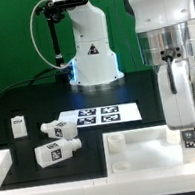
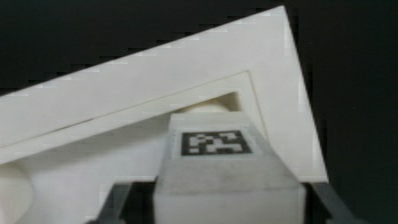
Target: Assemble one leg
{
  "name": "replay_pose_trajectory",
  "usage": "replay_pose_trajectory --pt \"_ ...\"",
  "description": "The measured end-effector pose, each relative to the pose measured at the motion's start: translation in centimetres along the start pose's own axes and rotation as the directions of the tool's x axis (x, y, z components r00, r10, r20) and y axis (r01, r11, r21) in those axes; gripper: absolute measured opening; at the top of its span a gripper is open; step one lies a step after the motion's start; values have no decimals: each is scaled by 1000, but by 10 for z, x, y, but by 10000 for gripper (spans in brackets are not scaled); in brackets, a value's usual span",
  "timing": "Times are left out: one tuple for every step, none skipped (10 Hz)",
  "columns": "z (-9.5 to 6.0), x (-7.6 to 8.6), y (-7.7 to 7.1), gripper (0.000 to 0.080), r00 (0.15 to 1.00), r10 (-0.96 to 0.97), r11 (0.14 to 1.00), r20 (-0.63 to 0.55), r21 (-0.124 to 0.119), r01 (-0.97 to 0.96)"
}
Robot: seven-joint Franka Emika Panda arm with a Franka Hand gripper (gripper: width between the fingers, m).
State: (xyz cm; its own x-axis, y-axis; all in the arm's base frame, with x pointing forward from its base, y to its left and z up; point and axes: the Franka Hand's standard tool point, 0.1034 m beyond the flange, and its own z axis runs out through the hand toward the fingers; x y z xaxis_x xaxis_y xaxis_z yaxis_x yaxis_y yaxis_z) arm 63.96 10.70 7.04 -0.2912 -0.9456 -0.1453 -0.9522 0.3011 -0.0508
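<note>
My gripper [image 1: 182, 123] is shut on a leg [image 1: 190, 140], a small white block with a black-and-white tag, held upright. It hangs over the right end of the large flat white panel [image 1: 143, 144] in the exterior view. In the wrist view the leg [image 2: 217, 150] sits between my dark fingers [image 2: 128, 200], with my gripper [image 2: 222, 208] closed on its sides. Its far end is at a corner of the panel [image 2: 160, 90]. I cannot tell whether the leg touches the panel. Three more legs lie at the exterior view's left [image 1: 19, 123], [image 1: 60, 131], [image 1: 50, 153].
The marker board [image 1: 93, 116] lies flat behind the panel, in front of the robot base [image 1: 91, 56]. A raised white rim [image 1: 7, 165] borders the table at the exterior view's left and front.
</note>
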Motion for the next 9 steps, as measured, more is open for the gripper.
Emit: replay_pose_trajectory --pt "0 0 0 342 1000 -7 1000 0 0 7" --pt "0 2 -1 567 979 -202 979 -2 -1 202" --pt "1 -1 1 567 902 -431 902 4 -2 431" --pt "2 -9 6 624 856 -518 856 10 1 518" --pt "2 -14 10 643 839 -543 839 3 10 543" --pt "2 -11 9 643 789 -615 789 1 10 615" --pt "2 -9 8 649 756 -654 756 -1 9 654" --pt "2 -8 7 649 648 -761 648 -12 1 761" --pt "1 -4 4 649 460 -888 460 -26 -13 888"
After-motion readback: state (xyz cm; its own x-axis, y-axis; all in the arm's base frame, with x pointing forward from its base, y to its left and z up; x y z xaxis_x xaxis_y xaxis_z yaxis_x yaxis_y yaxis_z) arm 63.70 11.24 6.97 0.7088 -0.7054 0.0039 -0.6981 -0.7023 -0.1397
